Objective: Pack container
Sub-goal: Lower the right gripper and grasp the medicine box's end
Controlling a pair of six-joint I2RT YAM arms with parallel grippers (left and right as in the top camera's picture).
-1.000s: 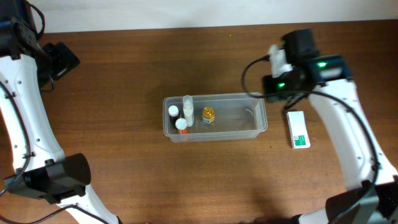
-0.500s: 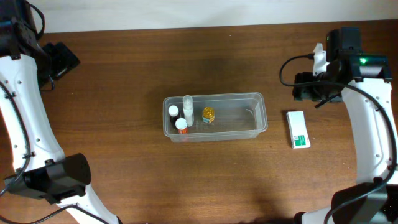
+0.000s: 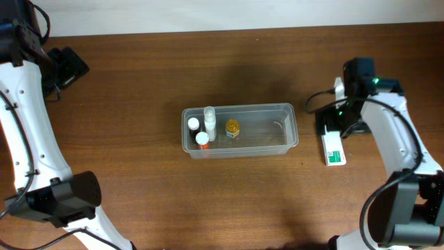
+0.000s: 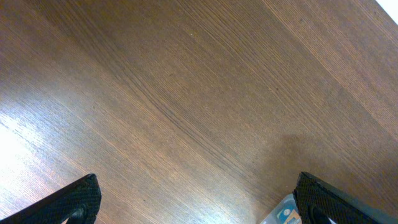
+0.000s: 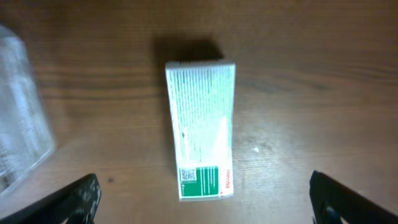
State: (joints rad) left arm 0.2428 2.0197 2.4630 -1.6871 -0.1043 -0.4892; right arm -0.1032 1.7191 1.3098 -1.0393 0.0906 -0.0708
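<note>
Now | container: clear rimmed tub, bottles inside | left end effector wide | right end effector wide over carton

Bottles stand in the container's left half, with the carton on the table to its right.

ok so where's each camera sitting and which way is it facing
Overhead: fixed above the table, looking straight down at the container and white-and-green carton; left arm and right arm show.
Left wrist: faces down at table with an item partly in view at bottom right; left gripper open, tips in bottom corners.
Right wrist: faces down at the carton; right gripper open, tips in bottom corners.
Shared: overhead and right wrist both show the carton and container.
</note>
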